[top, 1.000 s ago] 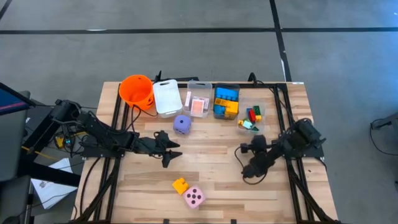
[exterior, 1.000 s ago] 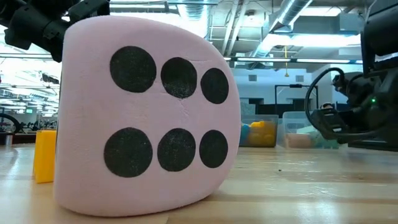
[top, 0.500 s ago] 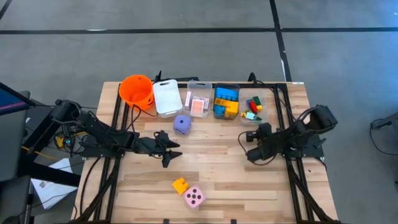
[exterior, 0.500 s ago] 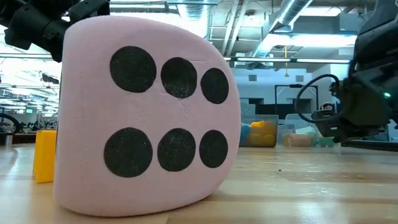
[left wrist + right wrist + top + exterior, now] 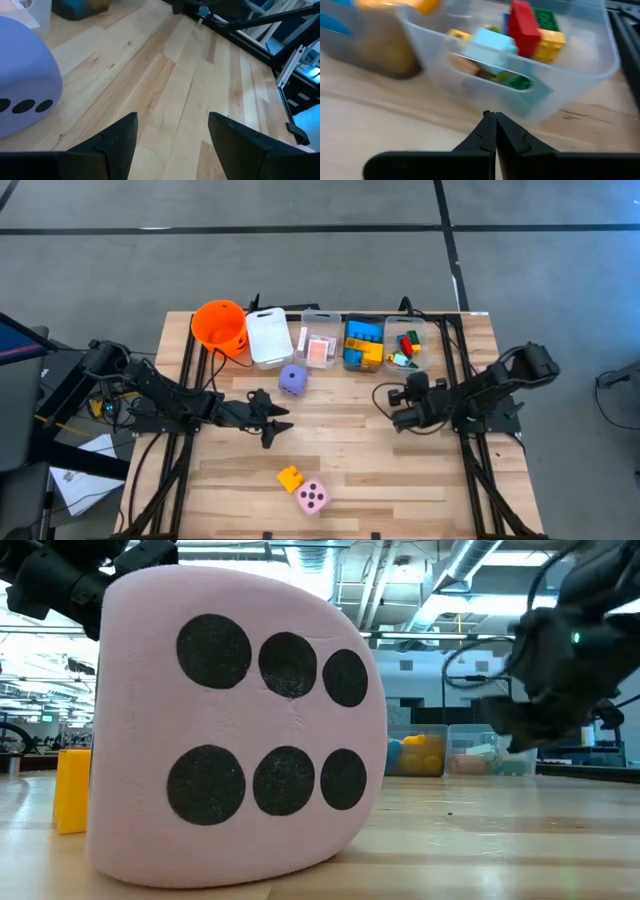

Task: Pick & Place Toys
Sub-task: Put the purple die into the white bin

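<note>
You are looking at a robotics lab or industrial workshop: bare grey concrete floor point(image 5: 300, 270) marked with dark lines, exposed ceiling ducts point(image 5: 480, 565) and strip lighting, and a wooden desk point(image 5: 340, 450) on a black frame with cabling.

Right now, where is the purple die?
In the high view the purple die sits on the table just in front of the white bin, a little beyond the open left gripper.

We see a purple die point(image 5: 292, 379) near the bins, a pink die point(image 5: 312, 497) touching an orange brick point(image 5: 290, 477) up front.
</note>
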{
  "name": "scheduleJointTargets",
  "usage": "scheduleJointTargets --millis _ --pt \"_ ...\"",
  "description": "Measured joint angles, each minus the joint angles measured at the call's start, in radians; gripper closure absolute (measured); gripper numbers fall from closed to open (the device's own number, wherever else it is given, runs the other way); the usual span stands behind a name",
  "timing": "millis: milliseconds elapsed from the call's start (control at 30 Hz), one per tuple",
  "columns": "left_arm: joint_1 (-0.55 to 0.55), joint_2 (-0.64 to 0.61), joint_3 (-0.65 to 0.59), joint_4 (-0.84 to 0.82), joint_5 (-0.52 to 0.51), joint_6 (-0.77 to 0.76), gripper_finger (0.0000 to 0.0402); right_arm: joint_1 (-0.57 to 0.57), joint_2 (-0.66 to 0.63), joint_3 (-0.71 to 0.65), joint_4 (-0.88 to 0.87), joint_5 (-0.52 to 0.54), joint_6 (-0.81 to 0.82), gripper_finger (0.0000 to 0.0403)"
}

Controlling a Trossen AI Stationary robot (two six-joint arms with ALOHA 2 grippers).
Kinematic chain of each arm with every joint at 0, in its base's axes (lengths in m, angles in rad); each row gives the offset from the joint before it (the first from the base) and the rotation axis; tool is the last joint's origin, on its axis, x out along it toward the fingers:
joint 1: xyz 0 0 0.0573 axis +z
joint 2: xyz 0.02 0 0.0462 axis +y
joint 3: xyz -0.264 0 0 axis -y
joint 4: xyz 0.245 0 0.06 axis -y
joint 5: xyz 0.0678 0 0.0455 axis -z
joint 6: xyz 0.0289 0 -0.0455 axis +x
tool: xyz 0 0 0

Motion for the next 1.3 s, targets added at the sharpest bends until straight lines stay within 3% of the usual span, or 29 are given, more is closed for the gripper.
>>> scheduleJointTargets --millis 200,300,567,700,867,1033,1133,1200,1300 --pt "0.000 0.000 0.000 0.000 -0.004 0.016 0.0165 0.114 -0.043 0.075 0.017 0.009 -0.016 0.0403" --pt "0.000 0.000 0.000 -0.001 0.003 0.104 0.0165 0.201 -0.040 0.114 0.132 0.026 -0.127 0.0403" --pt "0.002 0.000 0.000 0.011 -0.013 0.434 0.0165 0.354 0.126 0.151 0.762 0.020 -0.883 0.0403" --pt "0.021 0.000 0.000 0.029 -0.102 0.458 0.0165 0.314 0.255 0.139 0.922 -0.069 -0.988 0.0403" --pt "0.073 0.000 0.000 0.028 -0.112 0.475 0.0165 0.221 0.433 0.135 1.133 -0.189 -1.059 0.0403" --pt "0.122 0.000 0.000 -0.008 -0.116 0.470 0.0165 0.141 0.604 0.136 1.628 -0.306 -1.267 0.0403" --pt "0.150 0.000 0.000 -0.060 -0.116 0.462 0.0165 0.090 0.671 0.136 1.880 -0.449 -1.381 0.0403" --pt "0.168 0.000 0.000 -0.106 -0.116 0.461 0.0165 0.042 0.679 0.136 1.935 -0.557 -1.411 0.0403" --pt "0.202 0.000 0.000 -0.194 -0.115 0.435 0.0165 -0.049 0.672 0.137 1.882 -0.678 -1.413 0.0403"
